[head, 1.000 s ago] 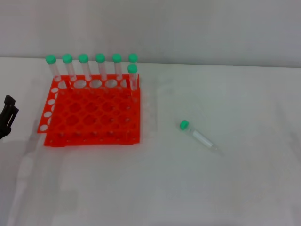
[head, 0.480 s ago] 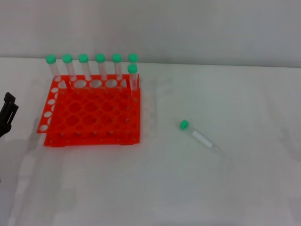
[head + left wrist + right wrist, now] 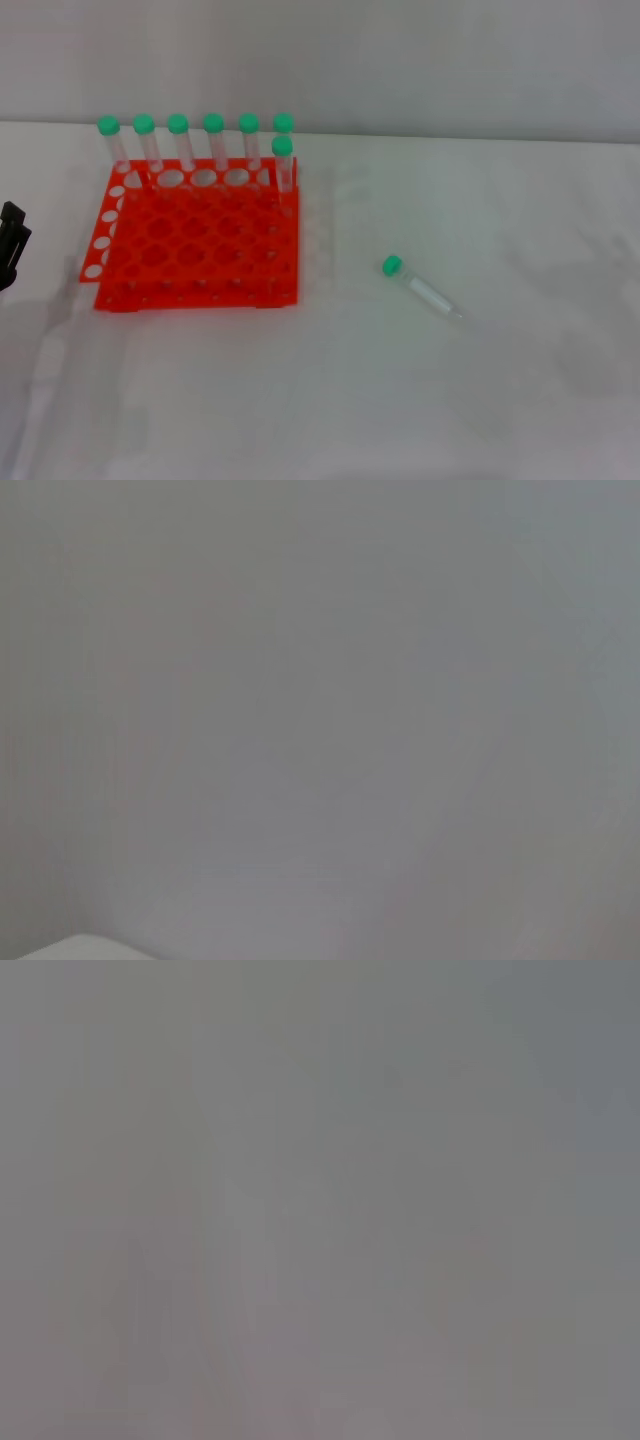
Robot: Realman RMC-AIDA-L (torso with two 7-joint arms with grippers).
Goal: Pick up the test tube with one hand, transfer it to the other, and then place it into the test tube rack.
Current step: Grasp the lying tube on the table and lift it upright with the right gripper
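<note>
A white table (image 3: 400, 400) fills most of the head view, its surface matte and faintly mottled with soft grey shading. Its far edge is met by a plain pale grey wall (image 3: 400, 60), unbroken and evenly lit. Only blank grey is shown in both wrist views, with a pale patch at one corner.

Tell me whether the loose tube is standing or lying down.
Lying down: the test tube rests flat on the table, cap toward the test tube rack.
</note>
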